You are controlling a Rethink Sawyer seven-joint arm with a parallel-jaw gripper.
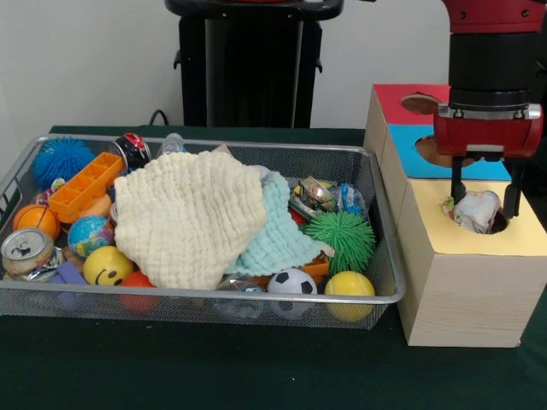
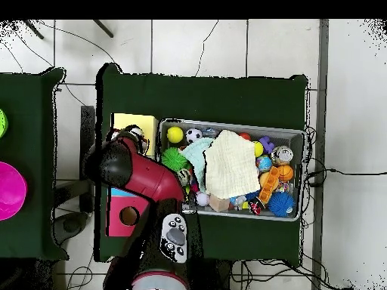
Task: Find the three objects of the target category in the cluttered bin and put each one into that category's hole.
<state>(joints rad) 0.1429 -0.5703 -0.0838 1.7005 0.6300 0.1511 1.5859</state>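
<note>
Front view: everything sits on a table with a dark green cover, off-white wall behind, and the black pedestal standing at the far side. The bin takes up the left and middle, and it's packed. A big cream cloth lies over the middle with a pale teal cloth tucked beside it, so whatever is under those two is hidden. Around them: a blue spiky ball, an orange tray, a dented can, a smiley ball, a little soccer ball, a green spiky ball. One shiny wrapper peeks out at the back right, just beside the teal cloth.

The wooden box stands right of the bin, close to its rim. The gripper hangs over the yellow hole, fingers spread either side of a crumpled white wrapper that sits at the hole's mouth. Can't tell if the fingers actually touch it. The arm covers part of the blue hole; the red hole is clear.

Overhead: tiled floor all round, cables trailing over it, and a second green table at the left edge with a pink disc, cut off. The arm blocks most of the box, only the yellow end, a strip of blue and the red hole showing.
</note>
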